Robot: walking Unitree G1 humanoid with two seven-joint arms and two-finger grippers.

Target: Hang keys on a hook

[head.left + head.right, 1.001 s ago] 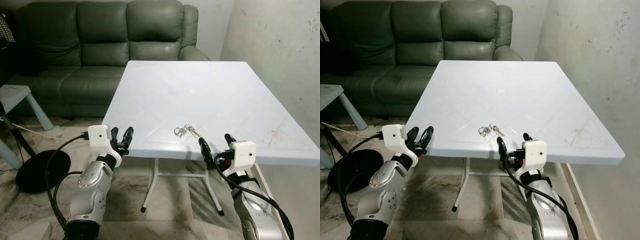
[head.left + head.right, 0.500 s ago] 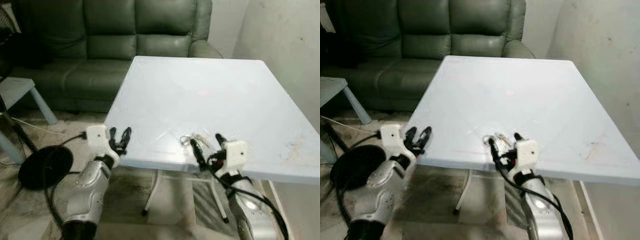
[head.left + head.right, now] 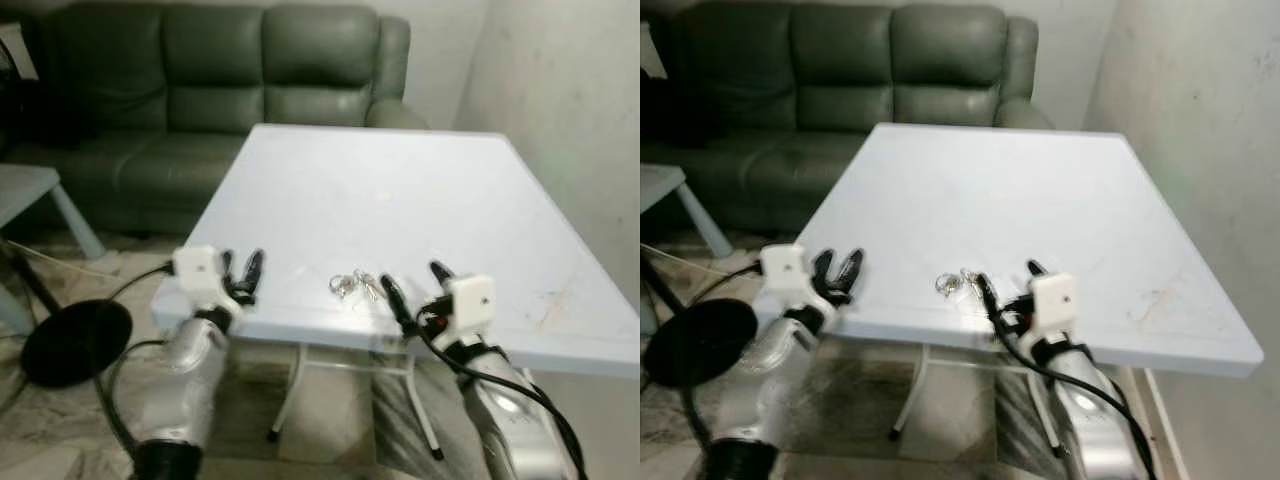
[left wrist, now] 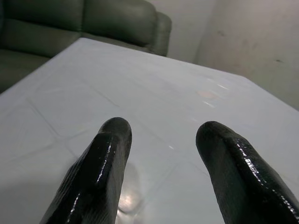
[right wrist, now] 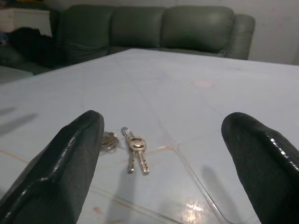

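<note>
A small bunch of keys (image 3: 352,286) on a ring lies flat on the white table (image 3: 400,190), close to its near edge. In the right wrist view the keys (image 5: 134,151) rest just ahead of the wide-apart black fingers. My right gripper (image 3: 413,284) hovers open over the near edge, just right of the keys and not touching them. My left gripper (image 3: 243,271) is open at the table's near left corner, its fingertips (image 4: 114,135) over bare tabletop.
A dark green sofa (image 3: 200,90) stands behind the table. At the far left a pale side table (image 3: 30,190) stands by the sofa, beside a stand with a round black base (image 3: 75,340) and a cable on the floor. A stained white wall (image 3: 570,110) runs along the right.
The camera has shifted and the picture is blurred. My right gripper has come up to the near edge beside the keys. The left gripper has shifted a little at the corner.
</note>
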